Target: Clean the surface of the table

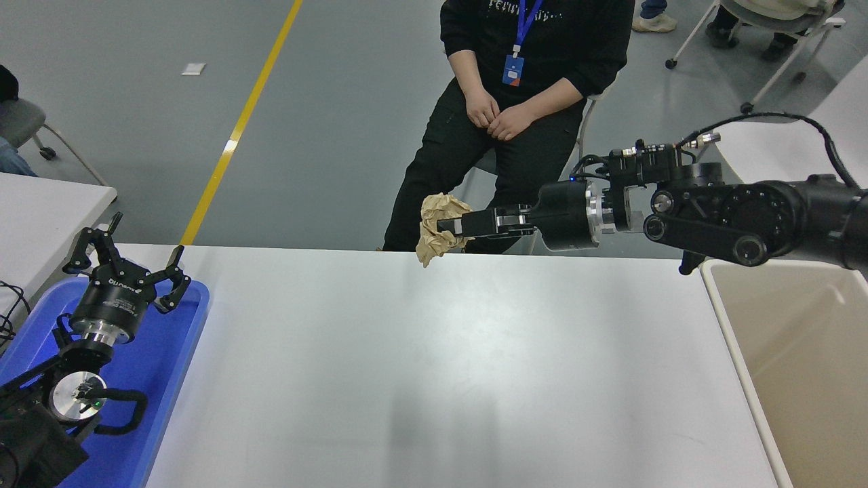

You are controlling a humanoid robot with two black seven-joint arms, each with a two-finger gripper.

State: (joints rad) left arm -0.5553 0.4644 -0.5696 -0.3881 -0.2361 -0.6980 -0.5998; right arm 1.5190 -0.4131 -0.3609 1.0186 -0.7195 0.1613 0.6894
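Observation:
The table surface [434, 366] is a wide white tabletop filling the lower half of the head view. A crumpled ball of brown paper [437, 228] hangs high above the table's far edge, held in my right gripper [451, 226], which is shut on it. The right arm reaches in level from the right edge, pointing left. My left gripper [129, 261] is parked at the lower left over the blue tray, its fingers spread open with nothing between them.
A blue plastic tray [163, 359] lies on the table's left end. A beige bin [800, 366] stands against the table's right edge. A person in black [515, 102] sits at the far side, hands folded. A smaller white table [41, 210] is at the left.

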